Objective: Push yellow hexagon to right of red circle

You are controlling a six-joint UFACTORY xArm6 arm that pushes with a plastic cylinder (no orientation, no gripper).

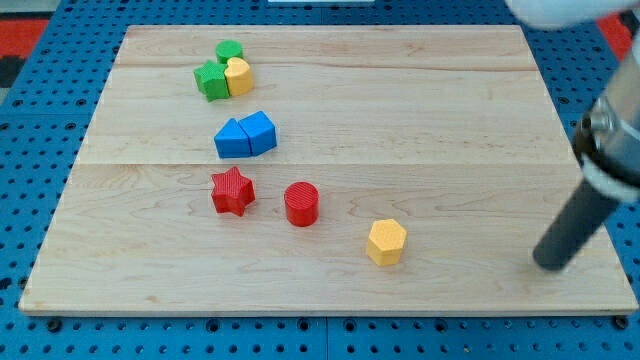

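Down at the view's lower right, my tip resting on the wooden worktop, the dark rod leaning up and right toward the blurred arm at the edge; no fingers on this rig, so nothing open, nothing closed, nothing gripped; well apart from every block, the nearest being the yellow hexagon off to the tip's left at about the same level; up and left of the hexagon, close but not touching, the red circle; so hexagon currently sitting lower right of the circle; just left of the circle, the red star, a small gap between them; above those, two blue blocks pressed together, the blue left one and the blue right one, shapes hard to call; near the view's top, a tight cluster: green block at the top, green star-like block lower left, yellow heart-like block touching both.
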